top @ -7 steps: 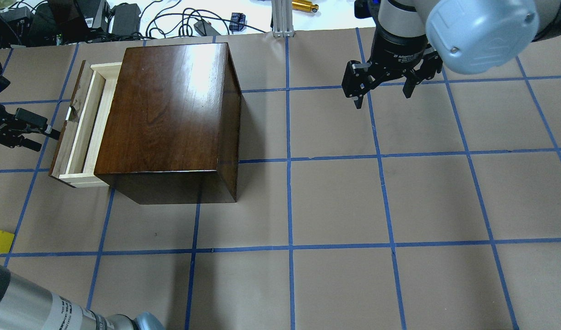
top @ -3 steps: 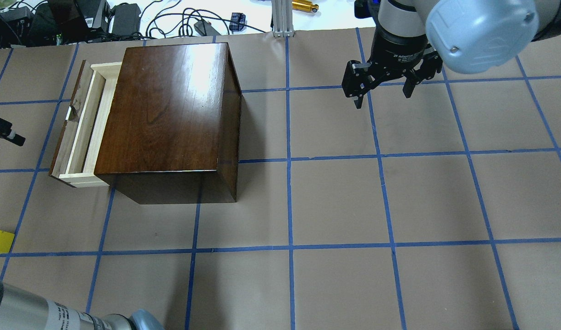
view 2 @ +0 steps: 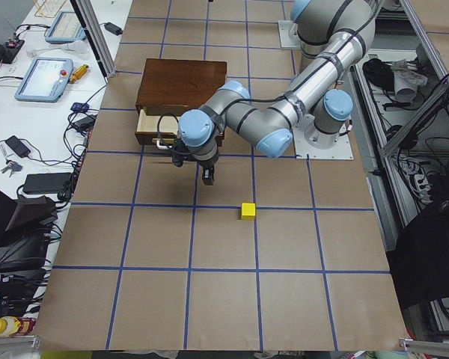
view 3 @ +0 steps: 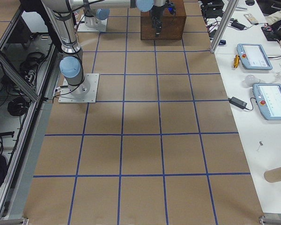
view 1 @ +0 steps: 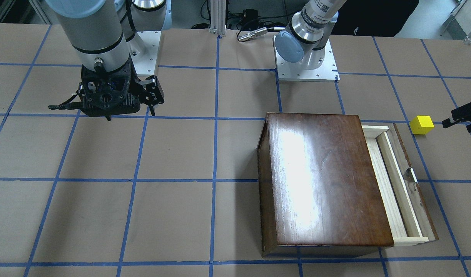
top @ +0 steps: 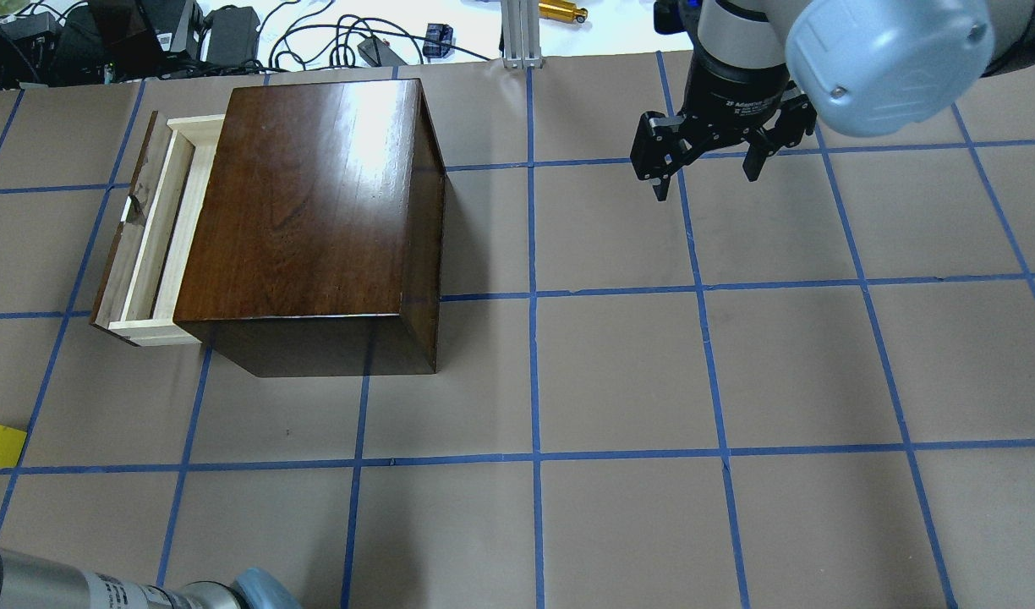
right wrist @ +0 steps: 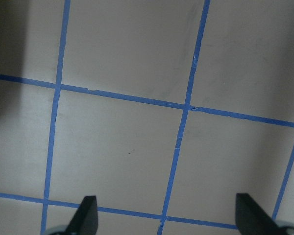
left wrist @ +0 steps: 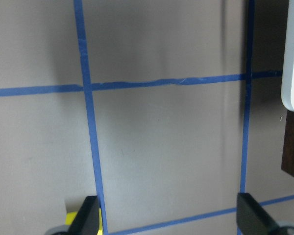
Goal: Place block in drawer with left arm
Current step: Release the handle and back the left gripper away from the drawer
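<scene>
The drawer (view 1: 393, 184) stands open, yet the yellow block (view 1: 421, 125) sits on the bench (view 1: 181, 154) — the left hand (view 1: 459, 122), spread and empty, hovers beside it; pickup and placement remain.

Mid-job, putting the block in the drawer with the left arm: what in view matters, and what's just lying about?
Belongs to the job:
yellow block
open drawer
wooden box
left pincer, open

Lying about:
right pincer, open, over the table
brass cylinder and cables beyond the table edge
handheld screens on the side bench
</scene>
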